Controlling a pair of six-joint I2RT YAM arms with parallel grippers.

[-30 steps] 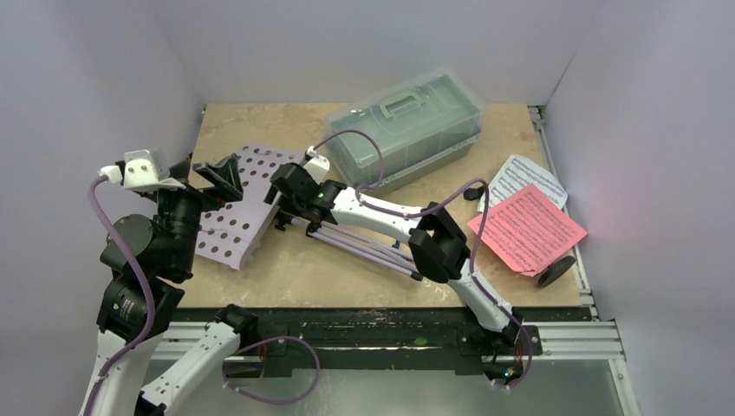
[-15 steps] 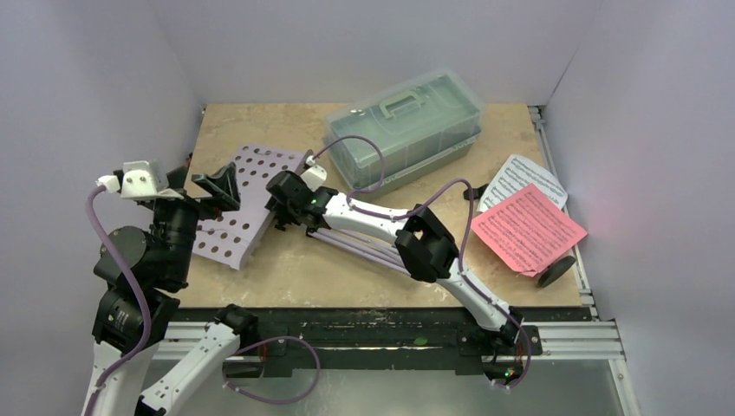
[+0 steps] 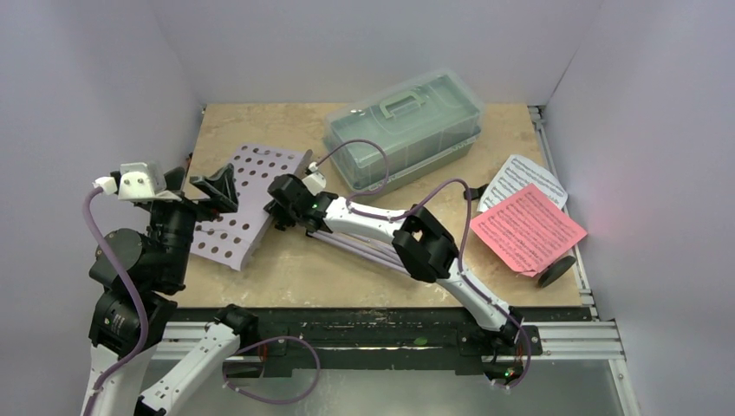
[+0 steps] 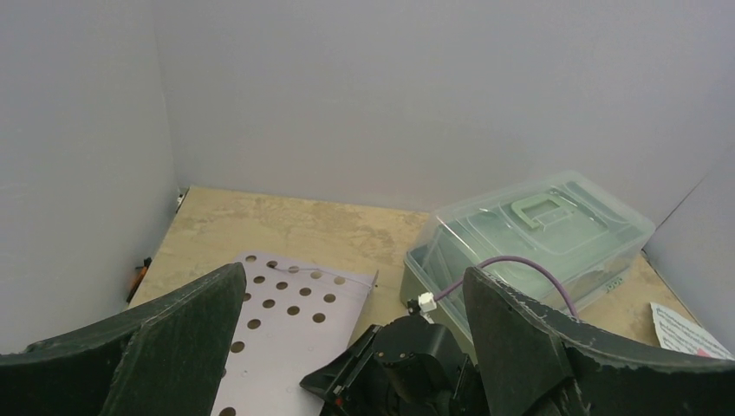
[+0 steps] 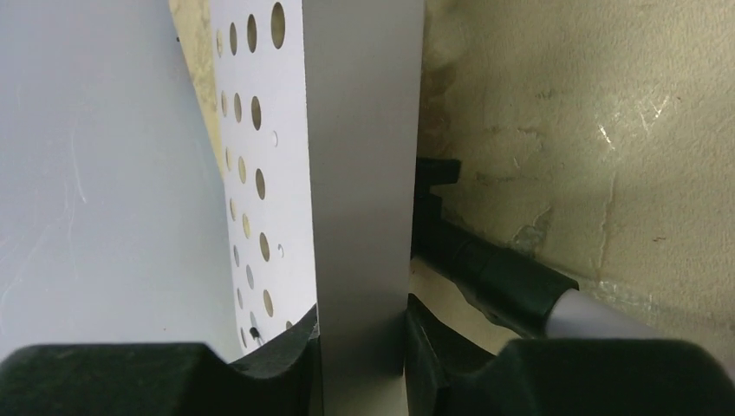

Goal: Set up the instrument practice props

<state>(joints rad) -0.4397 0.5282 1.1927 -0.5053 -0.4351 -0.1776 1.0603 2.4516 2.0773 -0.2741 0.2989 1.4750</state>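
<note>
Top external view. The table carries, from largest to smallest:

- A translucent green toolbox stands at far centre with its lid shut. It plays no part in the set-up.
- The pale lilac music stand lies flat at the left. Its perforated panel points toward the left wall, and its post and legs run rightward along the table.
- The pink sheet overlaps the white sheet at the right edge.
- The black round-based stand shows its disc at the near corner of the pink sheet.

The right gripper is closed narrowly on the panel's edge band. The right wrist view shows one finger on each face. Judged from the task, this hold suits tipping the music stand up off the table and onto its legs.

The left gripper hangs above the panel's left part, jaws wide and holding nothing. It is probably placed to steady or take the panel once it is raised.

Both sheets and the round-based stand lie well apart from the arms, apparently left for later steps.

Hidden or unclear:
- Most of the legs, and the joint between panel and post, lie under the right arm.
- The pink sheet covers part of the round-based stand.
- A small dark item beside the white sheet's left edge may be the microphone, but it is too small to tell.
</note>
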